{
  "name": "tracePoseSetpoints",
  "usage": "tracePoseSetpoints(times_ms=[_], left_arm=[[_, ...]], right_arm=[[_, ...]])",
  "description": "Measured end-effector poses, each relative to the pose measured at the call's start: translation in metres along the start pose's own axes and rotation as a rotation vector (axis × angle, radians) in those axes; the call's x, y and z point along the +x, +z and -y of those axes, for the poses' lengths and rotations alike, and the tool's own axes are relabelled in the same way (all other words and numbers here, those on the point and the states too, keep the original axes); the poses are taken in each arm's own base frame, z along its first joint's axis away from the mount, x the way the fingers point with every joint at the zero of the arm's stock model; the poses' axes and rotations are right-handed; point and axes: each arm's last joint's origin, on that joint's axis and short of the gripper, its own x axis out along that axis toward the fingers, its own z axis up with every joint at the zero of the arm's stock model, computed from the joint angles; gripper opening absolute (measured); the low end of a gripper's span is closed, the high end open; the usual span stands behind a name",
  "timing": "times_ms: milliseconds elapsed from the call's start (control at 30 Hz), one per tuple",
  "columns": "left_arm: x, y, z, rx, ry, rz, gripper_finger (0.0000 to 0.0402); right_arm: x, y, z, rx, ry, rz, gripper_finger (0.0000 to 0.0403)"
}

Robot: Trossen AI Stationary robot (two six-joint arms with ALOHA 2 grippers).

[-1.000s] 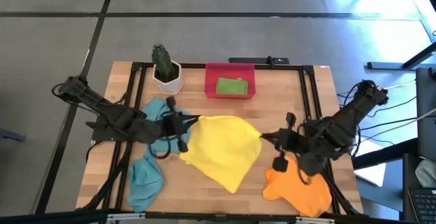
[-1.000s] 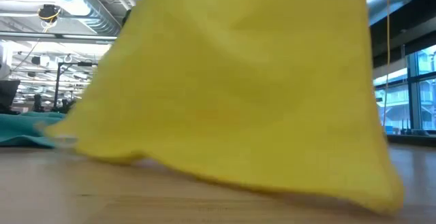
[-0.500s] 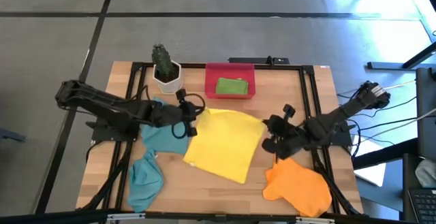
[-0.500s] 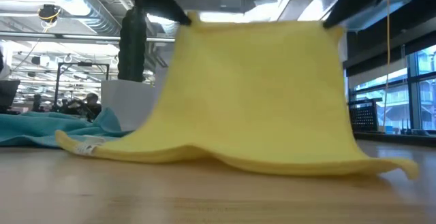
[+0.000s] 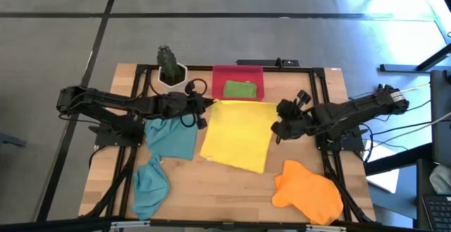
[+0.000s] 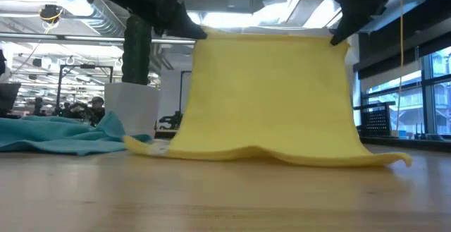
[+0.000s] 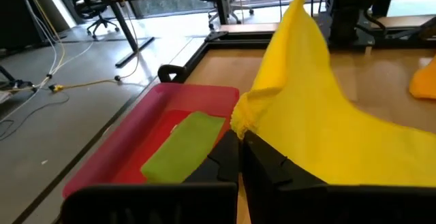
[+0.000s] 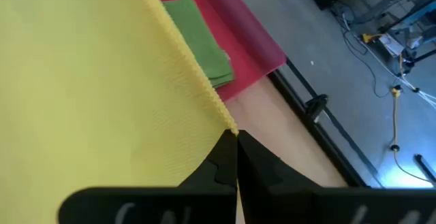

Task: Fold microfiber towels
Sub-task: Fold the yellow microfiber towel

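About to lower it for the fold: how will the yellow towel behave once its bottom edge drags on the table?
Probably floppy: the yellow towel hangs like a curtain between the left gripper and right gripper, both shut on its corners. Its lower hem already ripples on the table, so it will likely bunch. Seems light.

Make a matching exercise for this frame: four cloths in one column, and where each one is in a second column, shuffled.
Cloths:
1. yellow towel
2. green towel
3. orange towel
4. teal towel

Places:
A. folded inside the red tray
B. loose on the table, near the front edge on the right arm's side
C. held up by two corners, one in the left pincer and one in the right pincer, lower edge resting on the table
D. spread on the table under the left arm

Pairs: 1-C, 2-A, 3-B, 4-D
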Motion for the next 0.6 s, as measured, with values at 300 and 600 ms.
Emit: tracePoseSetpoints(times_ms=[300, 600], left_arm=[[-0.003, -0.001, 0.008, 0.083, -0.029, -0.004, 0.0000], [-0.011, -0.024, 0.030, 0.168, -0.138, -0.042, 0.0000]], right_arm=[[-0.003, 0.001, -0.010, 0.012, 0.097, 0.050, 0.0000], [-0.003, -0.030, -0.049, 0.013, 0.350, 0.091, 0.0000]])
